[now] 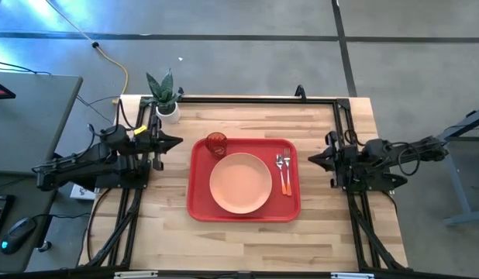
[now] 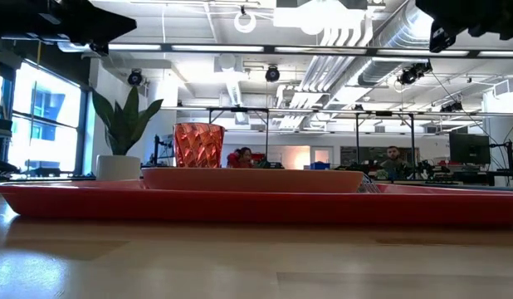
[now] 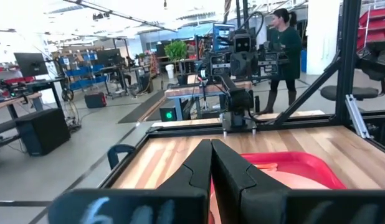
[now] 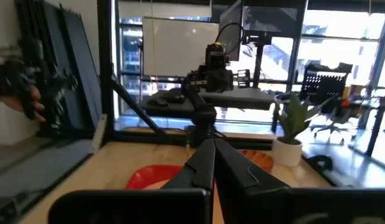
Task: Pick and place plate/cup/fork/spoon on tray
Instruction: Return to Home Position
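Red tray [image 1: 199,203] at table centre, holds four items: one plate [image 1: 240,183] mid-tray, one cup [image 1: 216,143] upright in far-left corner just beside plate, one fork [image 1: 280,164] and one spoon [image 1: 287,173] side by side along right edge, handles pointing to near side. One potted plant [image 1: 165,97] on table beyond tray. Left gripper [image 1: 176,142] off tray's left side, fingers pressed together, empty. Right gripper [image 1: 310,160] off tray's right side, fingers pressed together, empty.
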